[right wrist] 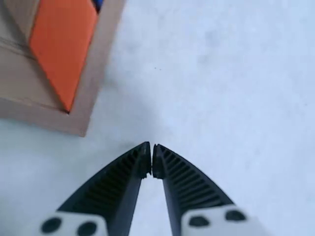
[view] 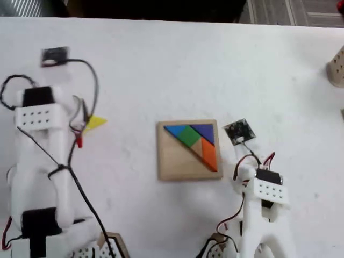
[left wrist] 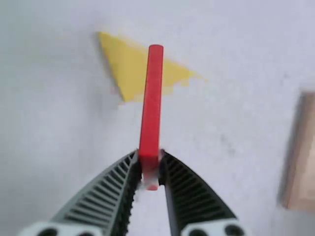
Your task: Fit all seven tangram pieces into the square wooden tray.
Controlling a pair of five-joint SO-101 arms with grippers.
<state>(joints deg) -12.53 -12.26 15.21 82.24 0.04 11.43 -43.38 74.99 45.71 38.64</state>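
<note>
Although the red piece [left wrist: 151, 108] shows only its thin edge from the left wrist, so its outline cannot be told, the left gripper [left wrist: 150, 172] plainly has it. Both ribbed jaws are drawn in against its near end, one on each side, and the piece sticks straight out ahead of the tips. Past the tips, the yellow triangle [left wrist: 130, 69] lies flat on the white table [left wrist: 59, 147], its middle covered by the red piece. Whether the two touch cannot be told. Off to one side of these jaws, a blurred strip of the wooden tray [left wrist: 300, 157] is cut off at the frame edge.

From above, the tray lies between the two arms. A blue piece [view: 177, 130], a green piece [view: 189, 137] and an orange piece [view: 208, 151] are packed into its far edge and the side nearest the right arm. Bare wood is left on the side toward the left gripper.

The right gripper [right wrist: 151, 160] has its jaws closed tip to tip with nothing between them, over bare table. Ahead of them and off to one side is a corner of the tray, with the orange piece against its rim and partly out of frame.
</note>
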